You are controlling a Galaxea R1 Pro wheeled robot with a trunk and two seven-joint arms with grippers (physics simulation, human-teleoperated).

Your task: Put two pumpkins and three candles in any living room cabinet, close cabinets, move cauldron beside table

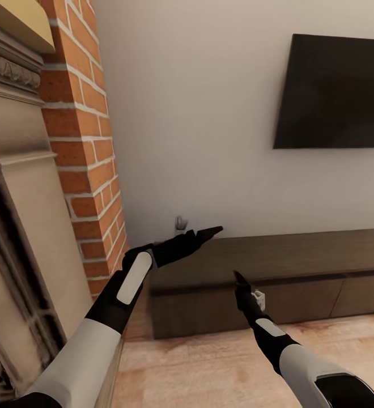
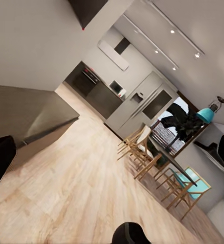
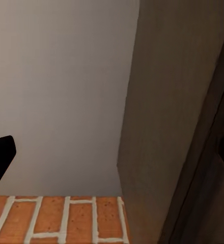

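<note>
Reaching out over the near end of the cabinet [image 1: 277, 266], the left gripper [image 1: 207, 232] hangs just above the dark wooden top with nothing between its fingers; they look drawn together to a point in the head view, but how far apart they stand cannot be told. Below and to the right of it, the right gripper [image 1: 239, 277] points upward in front of the cabinet's drawer fronts, which all sit flush and closed; it carries nothing, and its opening cannot be judged either. Beyond both grippers rises a plain pale wall [image 1: 198, 113], with a dark television screen [image 1: 337, 93] mounted on it above and to the right. Left of the left arm stands a red brick column [image 1: 85, 158] beside a stone fireplace surround [image 1: 22, 226]. Under the arms lies a light wood floor [image 1: 209, 362]. Looking along the left gripper's fingers, the wrist camera takes in the cabinet's end [image 2: 30, 114], the same floor, and, well off, a dining table [image 2: 168, 152] with wooden chairs and a kitchen [image 2: 107, 91] behind.
</note>
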